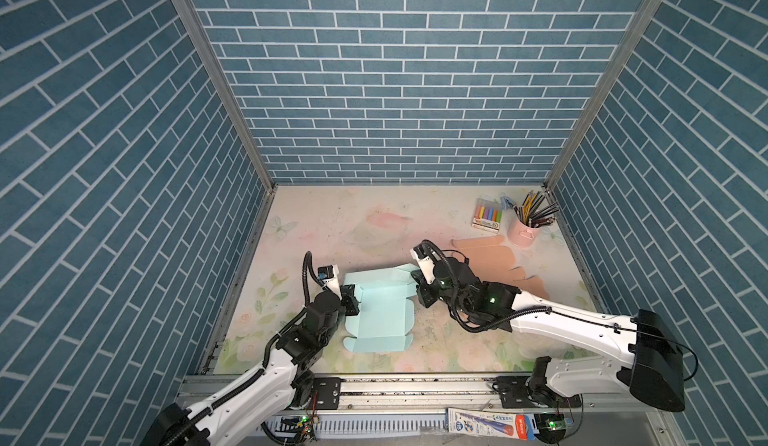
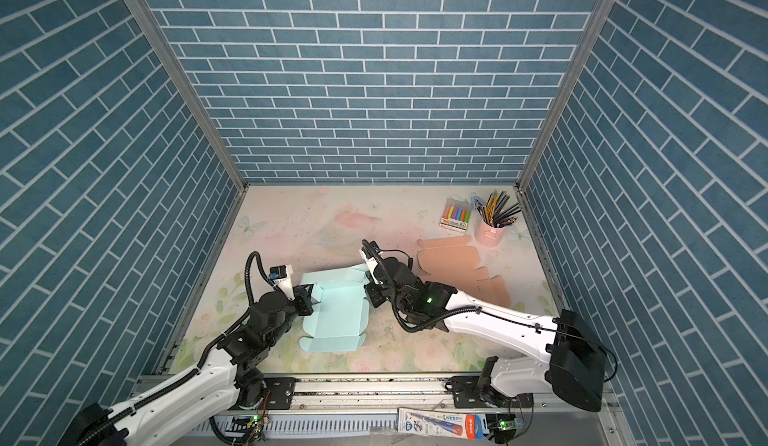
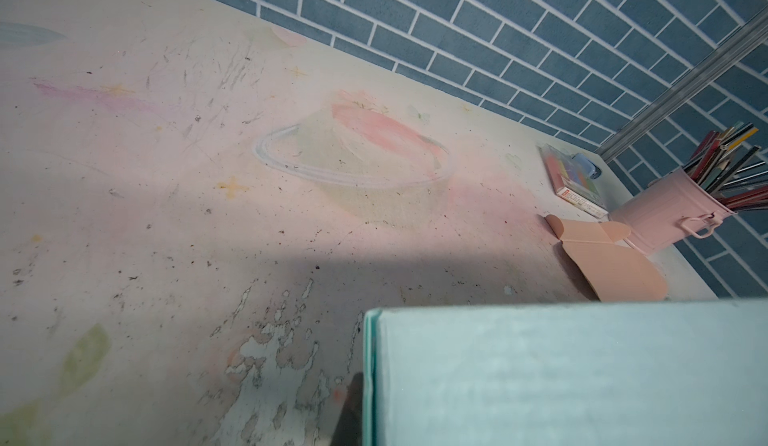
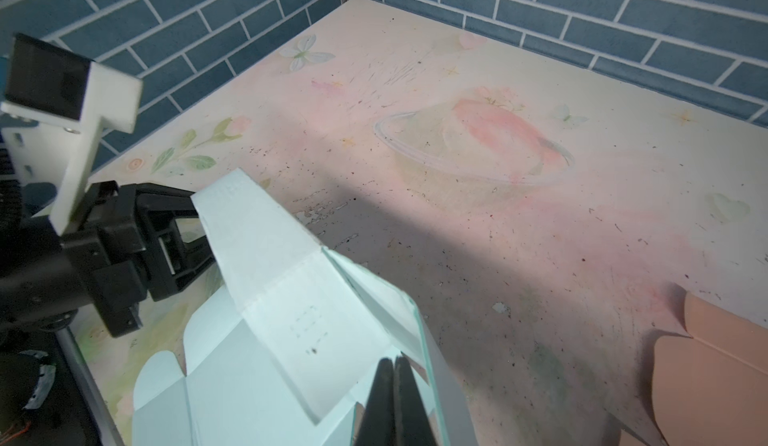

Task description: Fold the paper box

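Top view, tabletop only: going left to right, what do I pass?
left tool → paper box → right tool → marker pack → pink pencil cup

Tabletop (image 1: 374,224): pale floral print, scuffed and speckled, with the print flaked off in patches just past the left jaws. Paper box (image 1: 382,319) sits between the two sets of jaws, its near panels flat on the surface. Peach card blank (image 1: 486,253) lies flat beyond the right jaws. Further out sit the marker pack (image 1: 487,215) and the pink bucket (image 1: 524,232) of pencils. Small blue item (image 1: 506,203) behind them, possibly a clip.
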{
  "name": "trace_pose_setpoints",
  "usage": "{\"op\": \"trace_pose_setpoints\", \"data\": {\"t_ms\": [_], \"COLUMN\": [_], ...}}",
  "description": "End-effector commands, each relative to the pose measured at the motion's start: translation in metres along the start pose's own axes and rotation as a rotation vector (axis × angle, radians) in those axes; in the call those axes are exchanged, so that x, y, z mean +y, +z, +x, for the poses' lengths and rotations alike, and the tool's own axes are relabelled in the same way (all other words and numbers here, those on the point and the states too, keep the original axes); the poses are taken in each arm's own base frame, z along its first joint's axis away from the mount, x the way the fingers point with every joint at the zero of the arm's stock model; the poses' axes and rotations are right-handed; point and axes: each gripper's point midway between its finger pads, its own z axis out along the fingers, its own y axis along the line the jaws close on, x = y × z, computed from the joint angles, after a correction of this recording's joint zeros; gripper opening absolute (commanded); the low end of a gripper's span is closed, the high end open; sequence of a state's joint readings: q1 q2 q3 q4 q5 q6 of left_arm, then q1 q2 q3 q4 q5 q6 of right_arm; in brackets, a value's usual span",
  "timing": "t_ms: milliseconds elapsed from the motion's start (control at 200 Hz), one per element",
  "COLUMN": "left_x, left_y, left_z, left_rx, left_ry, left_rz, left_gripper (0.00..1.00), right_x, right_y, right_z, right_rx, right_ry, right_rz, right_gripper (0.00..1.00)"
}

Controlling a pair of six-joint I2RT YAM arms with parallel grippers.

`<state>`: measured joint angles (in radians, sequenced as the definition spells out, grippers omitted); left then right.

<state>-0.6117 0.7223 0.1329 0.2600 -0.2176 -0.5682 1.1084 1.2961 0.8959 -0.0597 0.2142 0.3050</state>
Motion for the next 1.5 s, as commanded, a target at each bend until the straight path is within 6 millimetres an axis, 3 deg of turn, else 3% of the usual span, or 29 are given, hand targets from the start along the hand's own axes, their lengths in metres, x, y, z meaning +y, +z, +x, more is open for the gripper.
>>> {"op": "trace_pose_setpoints", "data": {"t_ms": [0, 310, 625, 830, 1010, 1320, 1495], "left_x": [0.000, 0.000, -0.003, 0.002, 0.002, -0.026, -0.042], "left_y": [0.000, -0.001, -0.002, -0.002, -0.002, -0.013, -0.025], "left_z": [-0.003, -0.003, -0.004, -0.013, -0.024, -0.055, -0.077], "left_rx": [-0.019, -0.022, -0.021, -0.019, -0.021, -0.030, -0.060], "left_ry": [-0.015, -0.017, -0.015, -0.046, -0.100, -0.218, -0.238], "left_rz": [0.009, 0.016, 0.023, 0.011, 0.046, 0.199, 0.269], "left_gripper": [0.00, 0.00, 0.00, 0.00, 0.00, 0.00, 0.00], "right_x": [0.016, 0.025, 0.038, 0.037, 0.023, 0.019, 0.019], "right_y": [0.005, 0.023, 0.028, -0.004, -0.036, -0.076, -0.076], "right_z": [-0.015, 0.002, -0.002, -0.012, -0.014, -0.004, 0.000], "right_rx": [-0.026, 0.030, 0.027, -0.082, -0.211, -0.457, -0.490], "right_ry": [-0.029, -0.018, -0.054, -0.069, -0.040, 0.029, 0.032], "right_rz": [-0.065, -0.104, -0.135, -0.174, -0.171, -0.285, -0.306], "right_gripper": [0.00, 0.00, 0.00, 0.00, 0.00, 0.00, 0.00]}}
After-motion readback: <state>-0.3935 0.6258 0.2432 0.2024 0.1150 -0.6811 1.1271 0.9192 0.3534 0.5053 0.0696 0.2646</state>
